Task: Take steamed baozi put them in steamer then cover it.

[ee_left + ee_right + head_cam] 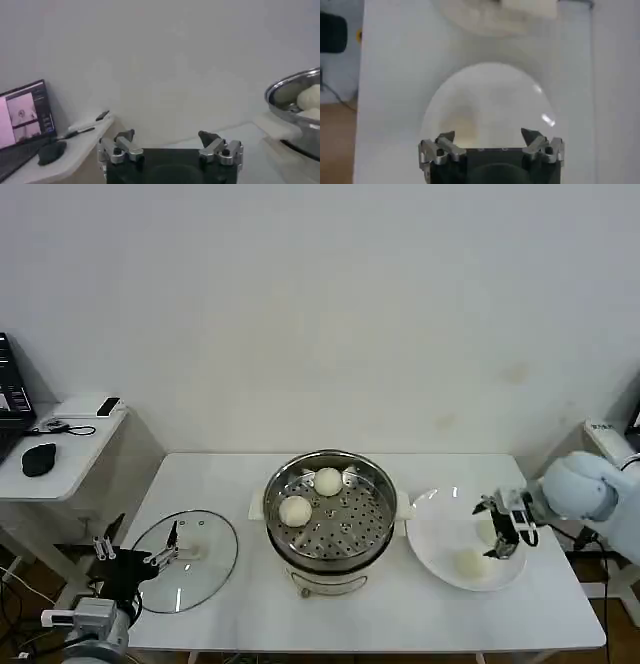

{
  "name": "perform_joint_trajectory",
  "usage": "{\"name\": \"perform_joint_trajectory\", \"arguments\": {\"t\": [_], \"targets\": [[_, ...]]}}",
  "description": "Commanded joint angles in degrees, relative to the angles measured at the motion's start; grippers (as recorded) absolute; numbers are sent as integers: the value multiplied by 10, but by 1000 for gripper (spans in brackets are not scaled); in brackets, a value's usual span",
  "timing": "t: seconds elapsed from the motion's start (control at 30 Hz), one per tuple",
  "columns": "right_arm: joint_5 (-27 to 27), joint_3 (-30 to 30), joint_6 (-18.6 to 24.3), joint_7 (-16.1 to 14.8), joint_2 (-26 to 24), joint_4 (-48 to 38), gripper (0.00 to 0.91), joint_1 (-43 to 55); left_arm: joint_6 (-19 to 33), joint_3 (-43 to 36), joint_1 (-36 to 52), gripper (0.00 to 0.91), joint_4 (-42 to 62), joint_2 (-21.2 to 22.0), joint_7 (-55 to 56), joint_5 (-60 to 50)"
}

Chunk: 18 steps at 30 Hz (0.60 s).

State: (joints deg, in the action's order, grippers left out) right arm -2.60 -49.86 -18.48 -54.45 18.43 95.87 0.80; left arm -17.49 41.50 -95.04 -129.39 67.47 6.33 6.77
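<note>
While two cream-white round dough buns (296, 510) sit in the shiny steel steamer (330, 559), right tool (503, 529) hangs released above the white plate's (432, 536) bun (470, 563); centre, descend, close gently.

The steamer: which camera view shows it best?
The head view: the whole steamer is seen from above, with two baozi inside. The left wrist view catches just its rim; the right wrist view, a blurred edge.
</note>
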Motion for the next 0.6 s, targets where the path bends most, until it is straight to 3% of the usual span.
{"name": "perform_joint_trajectory", "arguments": {"t": [0.03, 0.3, 0.6], "targets": [[70, 133, 32, -7, -3, -32, 907, -177, -1, -9, 1, 907, 3, 1, 0, -10], [85, 149, 37, -1, 57, -86, 907, -207, -3, -5, -3, 907, -2, 0, -1, -14], [85, 112, 32, 0, 102, -127, 907, -169, -3, 0, -3, 907, 3, 2, -1, -14]]}}
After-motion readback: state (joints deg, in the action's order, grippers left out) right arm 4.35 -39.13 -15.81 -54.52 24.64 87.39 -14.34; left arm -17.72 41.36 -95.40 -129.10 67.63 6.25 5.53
